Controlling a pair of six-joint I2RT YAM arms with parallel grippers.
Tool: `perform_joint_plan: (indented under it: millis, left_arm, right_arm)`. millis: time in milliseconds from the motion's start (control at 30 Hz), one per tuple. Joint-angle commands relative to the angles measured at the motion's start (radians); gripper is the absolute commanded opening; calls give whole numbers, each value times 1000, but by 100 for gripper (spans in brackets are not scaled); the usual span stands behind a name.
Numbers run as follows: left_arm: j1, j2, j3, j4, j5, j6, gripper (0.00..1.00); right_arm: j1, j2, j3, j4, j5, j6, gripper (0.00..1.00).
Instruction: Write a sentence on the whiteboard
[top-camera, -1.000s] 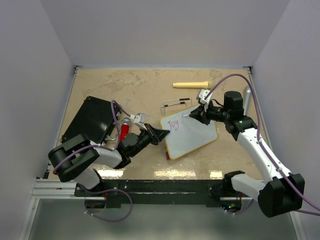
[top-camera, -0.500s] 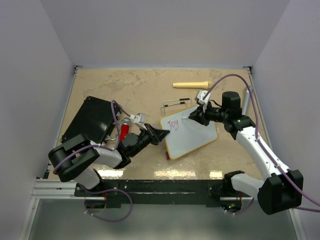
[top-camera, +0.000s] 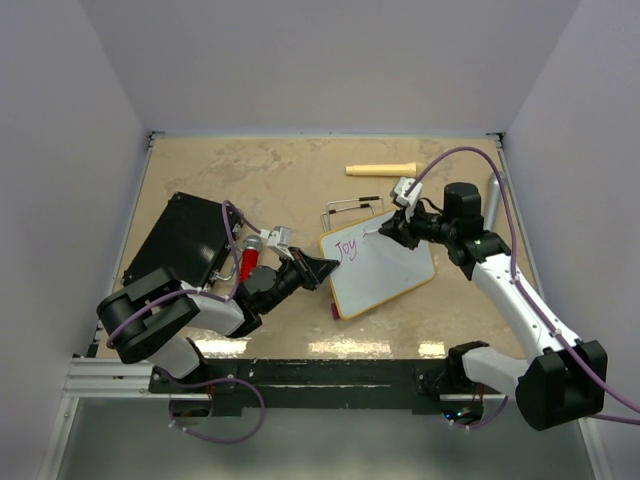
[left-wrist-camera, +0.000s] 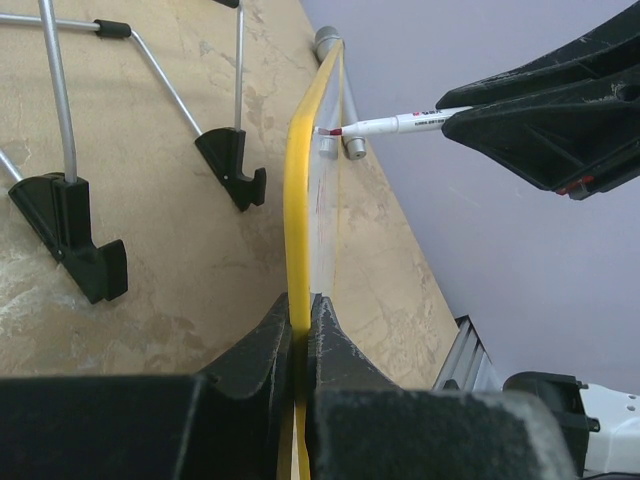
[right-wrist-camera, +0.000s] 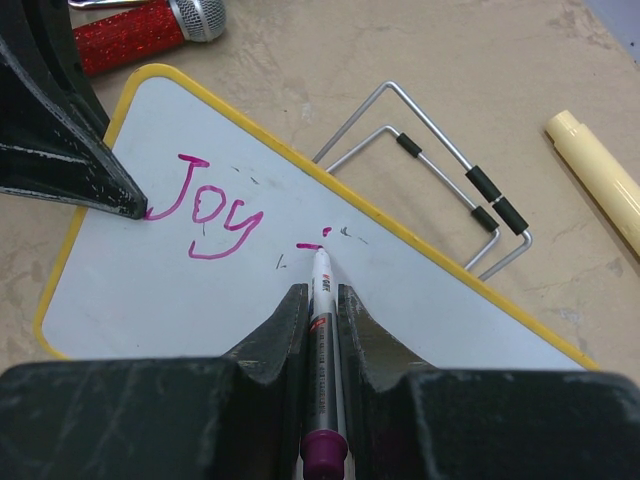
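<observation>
Writing the second word of the sentence (right-wrist-camera: 210, 205), right of "Joy": right claw (right-wrist-camera: 320, 298) clamps the marker (right-wrist-camera: 322, 345), tip on the whiteboard (right-wrist-camera: 150, 290) mid desk (top-camera: 280, 170). Left claw (left-wrist-camera: 300, 315) pinches its rim. Next: steady strokes rightward.

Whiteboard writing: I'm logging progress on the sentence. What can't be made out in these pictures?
Right wrist view: the marker tip covers part of the stroke after "Joy" in the sentence; the left gripper covers part of the whiteboard edge.
Left wrist view: the whiteboard is edge-on, so its writing is hidden.
Top view: that stroke is too small to read beside the right gripper.
</observation>
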Motion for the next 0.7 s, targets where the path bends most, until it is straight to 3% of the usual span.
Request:
perform_joint_plan:
  millis: [0, 267, 667]
  left_arm:
    - [-8, 12, 7, 6, 16, 89, 0]
    - [-7, 9, 5, 8, 16, 89, 0]
    - [-8, 6, -1, 12, 18, 92, 0]
  right_arm:
    - [5, -13, -2, 31, 37, -2, 0]
    - [6, -4, 4, -70, -52, -93, 0]
    - [44, 2, 4, -153, -56, -160, 0]
